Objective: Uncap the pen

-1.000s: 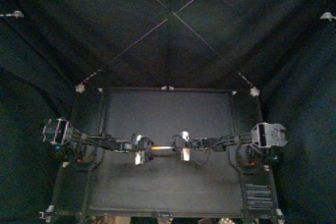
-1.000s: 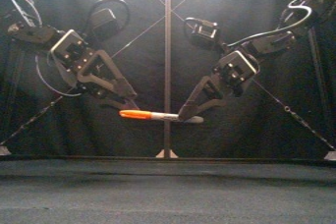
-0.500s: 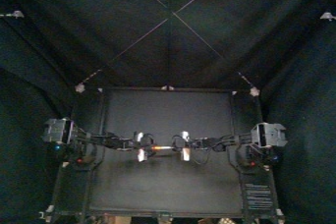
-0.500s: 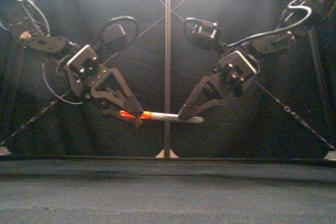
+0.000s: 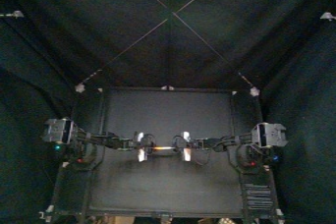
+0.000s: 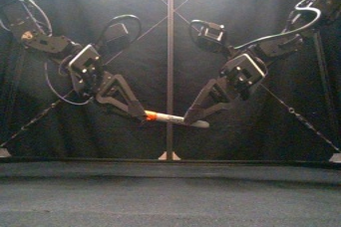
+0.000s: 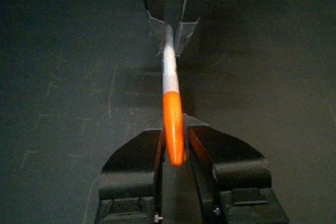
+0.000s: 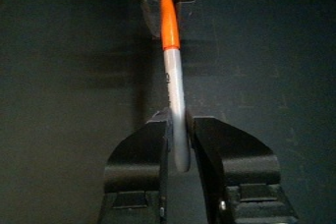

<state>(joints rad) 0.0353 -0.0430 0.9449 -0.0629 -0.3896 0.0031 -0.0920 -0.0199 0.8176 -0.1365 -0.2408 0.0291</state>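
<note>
A marker pen (image 6: 170,119) with an orange cap (image 7: 171,120) and a pale grey barrel (image 8: 174,76) hangs level above the table's middle, held between both grippers. My left gripper (image 6: 146,114) is shut on the cap end, and only a short piece of orange shows past its jaws. Shut on the barrel's far end is my right gripper (image 6: 200,121). From above, the pen (image 5: 163,149) bridges the left gripper (image 5: 144,150) and right gripper (image 5: 184,150). The cap sits on the barrel.
The black table (image 5: 164,189) lies well below the pen. Both arms slope down from the sides to meet at the middle.
My left gripper has closed on the orange cap, covering most of it. The right gripper and pen have stayed in place.
</note>
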